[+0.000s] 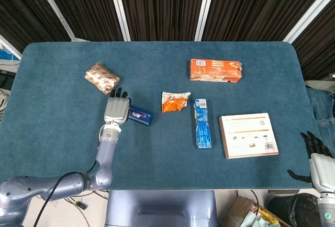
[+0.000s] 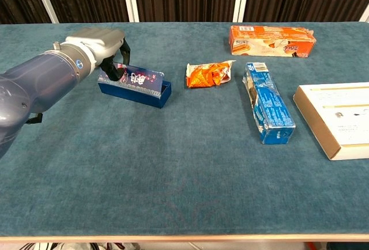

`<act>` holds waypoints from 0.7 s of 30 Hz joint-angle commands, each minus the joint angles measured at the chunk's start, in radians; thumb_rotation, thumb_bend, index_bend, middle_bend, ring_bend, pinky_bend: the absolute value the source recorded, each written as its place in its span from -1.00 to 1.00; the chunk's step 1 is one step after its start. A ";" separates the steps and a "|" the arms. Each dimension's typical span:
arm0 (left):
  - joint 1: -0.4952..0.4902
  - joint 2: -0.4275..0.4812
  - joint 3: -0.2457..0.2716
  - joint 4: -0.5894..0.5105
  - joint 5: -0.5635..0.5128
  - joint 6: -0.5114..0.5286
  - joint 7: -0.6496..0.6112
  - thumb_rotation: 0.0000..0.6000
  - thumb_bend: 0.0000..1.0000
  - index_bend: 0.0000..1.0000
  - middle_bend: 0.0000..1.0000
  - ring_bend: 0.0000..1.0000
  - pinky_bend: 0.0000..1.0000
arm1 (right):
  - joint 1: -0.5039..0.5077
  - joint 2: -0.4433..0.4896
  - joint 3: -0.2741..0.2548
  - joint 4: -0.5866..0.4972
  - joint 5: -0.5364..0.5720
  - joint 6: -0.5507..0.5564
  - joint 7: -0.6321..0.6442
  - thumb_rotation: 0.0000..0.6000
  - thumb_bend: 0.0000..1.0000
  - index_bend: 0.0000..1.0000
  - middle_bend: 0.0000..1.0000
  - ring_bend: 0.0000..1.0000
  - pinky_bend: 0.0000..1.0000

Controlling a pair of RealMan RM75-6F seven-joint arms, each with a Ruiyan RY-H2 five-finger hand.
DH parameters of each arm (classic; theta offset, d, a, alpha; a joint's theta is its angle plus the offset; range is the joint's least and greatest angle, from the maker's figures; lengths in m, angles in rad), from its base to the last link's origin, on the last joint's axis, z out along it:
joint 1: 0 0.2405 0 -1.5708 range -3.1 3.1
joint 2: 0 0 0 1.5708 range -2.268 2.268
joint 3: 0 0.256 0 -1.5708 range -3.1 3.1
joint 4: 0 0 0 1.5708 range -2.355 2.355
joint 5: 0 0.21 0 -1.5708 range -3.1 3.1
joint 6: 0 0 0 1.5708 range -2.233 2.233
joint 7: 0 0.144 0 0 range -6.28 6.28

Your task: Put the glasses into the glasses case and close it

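So the left hand (image 2: 101, 45) is curled over the left end of the long dark blue rectangular box (image 2: 138, 86), fingers wrapped on it, on the teal cloth-covered counter (image 1: 157, 148) left of the crumpled orange snack packet (image 1: 174, 101). Right hand (image 1: 319, 159) hangs off the counter's right edge, fingers spread, holding nothing.

A big table with a soft dark teal cloth top (image 1: 157, 174) and round corners fills the room's middle. Behind its far edge hangs a dark ribbed wall (image 1: 162, 2) with slanted white strips (image 1: 118, 4). Light falls evenly.
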 commanded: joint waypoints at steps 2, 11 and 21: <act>-0.006 -0.007 -0.001 0.009 0.002 0.003 -0.005 1.00 -0.01 0.13 -0.55 -0.89 -0.80 | 0.000 0.000 0.000 0.000 -0.001 0.001 -0.001 1.00 -0.59 -1.00 -1.00 -0.83 -0.68; -0.026 -0.030 -0.015 0.055 -0.010 0.001 -0.012 1.00 -0.01 0.12 -0.56 -0.89 -0.80 | 0.000 0.000 0.000 0.000 0.001 0.000 -0.003 1.00 -0.59 -1.00 -1.00 -0.83 -0.68; -0.044 -0.058 -0.022 0.108 -0.033 -0.014 -0.007 1.00 -0.01 0.07 -0.56 -0.89 -0.80 | 0.001 0.001 0.000 -0.002 0.005 -0.003 -0.003 1.00 -0.59 -1.00 -1.00 -0.83 -0.68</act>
